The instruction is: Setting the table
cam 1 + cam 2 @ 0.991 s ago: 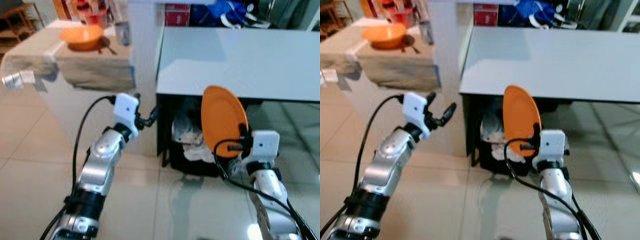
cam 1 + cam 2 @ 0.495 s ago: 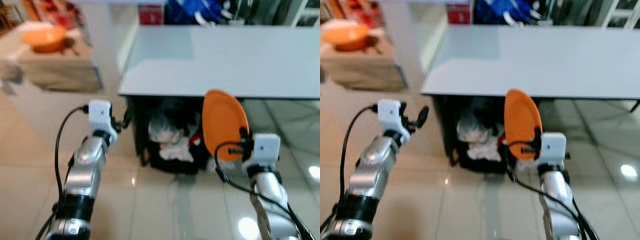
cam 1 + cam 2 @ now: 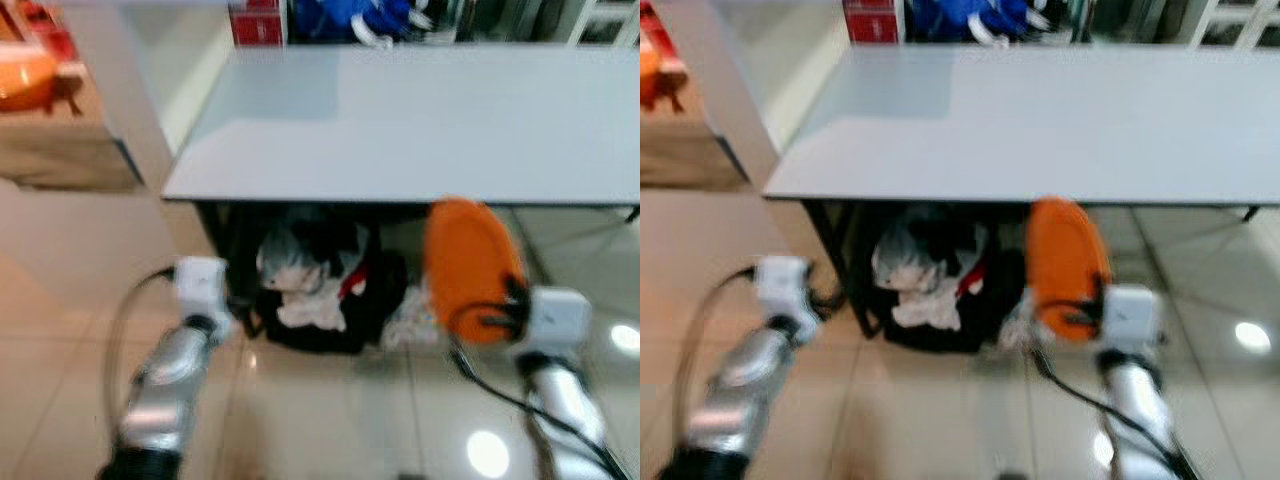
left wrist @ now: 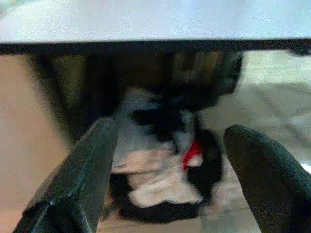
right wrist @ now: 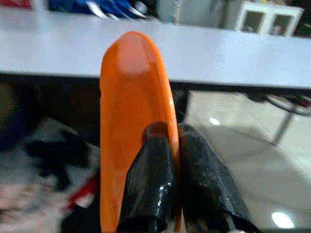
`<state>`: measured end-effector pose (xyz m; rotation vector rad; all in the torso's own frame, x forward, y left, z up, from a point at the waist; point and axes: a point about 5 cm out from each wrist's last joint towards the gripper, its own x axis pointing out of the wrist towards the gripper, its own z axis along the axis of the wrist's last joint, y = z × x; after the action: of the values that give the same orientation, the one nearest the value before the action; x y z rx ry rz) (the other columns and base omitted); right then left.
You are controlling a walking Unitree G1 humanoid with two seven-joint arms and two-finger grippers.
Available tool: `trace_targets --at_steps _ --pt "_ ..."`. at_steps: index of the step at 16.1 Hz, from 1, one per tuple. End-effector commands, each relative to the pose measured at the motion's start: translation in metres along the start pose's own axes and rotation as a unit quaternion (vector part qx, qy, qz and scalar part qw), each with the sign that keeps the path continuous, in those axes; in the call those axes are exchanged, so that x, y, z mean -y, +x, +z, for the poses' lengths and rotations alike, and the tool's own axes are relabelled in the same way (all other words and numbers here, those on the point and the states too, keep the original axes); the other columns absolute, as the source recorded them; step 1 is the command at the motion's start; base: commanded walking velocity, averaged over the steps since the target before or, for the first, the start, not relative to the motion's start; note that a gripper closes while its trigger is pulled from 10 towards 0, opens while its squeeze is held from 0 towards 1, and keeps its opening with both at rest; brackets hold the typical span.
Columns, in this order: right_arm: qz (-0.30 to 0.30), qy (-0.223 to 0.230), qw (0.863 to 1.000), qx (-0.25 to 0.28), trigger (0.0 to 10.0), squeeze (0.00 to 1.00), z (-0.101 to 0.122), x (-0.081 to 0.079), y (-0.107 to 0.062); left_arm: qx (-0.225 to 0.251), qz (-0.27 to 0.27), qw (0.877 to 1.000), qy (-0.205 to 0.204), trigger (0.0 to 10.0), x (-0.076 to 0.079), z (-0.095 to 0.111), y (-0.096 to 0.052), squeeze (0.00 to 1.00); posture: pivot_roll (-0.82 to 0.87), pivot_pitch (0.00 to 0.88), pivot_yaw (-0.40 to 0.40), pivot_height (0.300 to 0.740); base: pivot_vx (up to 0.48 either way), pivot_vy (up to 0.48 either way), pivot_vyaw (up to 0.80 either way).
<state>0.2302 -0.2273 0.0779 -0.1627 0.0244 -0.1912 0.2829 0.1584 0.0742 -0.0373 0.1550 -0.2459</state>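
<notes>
The right hand [image 5: 167, 145] pinches an orange plate [image 5: 131, 111] upright by its rim. Ahead of it lies the grey surface [image 3: 420, 120]. The left hand [image 4: 170, 160] is spread wide, empty.

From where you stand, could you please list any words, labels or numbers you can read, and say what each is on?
No text can be read in these views.
Red box behind the grey table: any print is too blurred to read.
Orange plate held in the right gripper: plain, no markings.

Orange plate [image 5: 131, 121] smooth plastic; grey tabletop [image 3: 420, 110] matt; floor tiles [image 3: 330, 420] glossy.
</notes>
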Motion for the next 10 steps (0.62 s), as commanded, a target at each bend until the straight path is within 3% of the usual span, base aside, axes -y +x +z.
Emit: trace_targets --at_steps 1,3,10 --pt "0.013 0.014 0.999 0.041 0.0 0.0 0.018 -0.009 0.006 0.029 -0.002 0.999 0.021 10.0 -0.001 0.019 0.006 0.0 -0.08 0.043 0.035 0.74 0.0 0.0 0.0" --pt "0.013 0.015 0.999 0.05 0.0 0.0 0.023 -0.009 0.009 0.036 -0.005 0.999 0.026 10.0 0.0 0.024 0.01 0.0 -0.08 0.04 0.038 0.74 0.0 -0.206 0.0" --pt "0.015 0.012 0.998 0.058 0.0 0.0 0.026 -0.011 0.013 0.045 -0.001 0.998 0.036 10.0 -0.003 0.039 0.026 0.0 -0.08 0.027 0.043 0.74 0.0 -0.48 0.0"
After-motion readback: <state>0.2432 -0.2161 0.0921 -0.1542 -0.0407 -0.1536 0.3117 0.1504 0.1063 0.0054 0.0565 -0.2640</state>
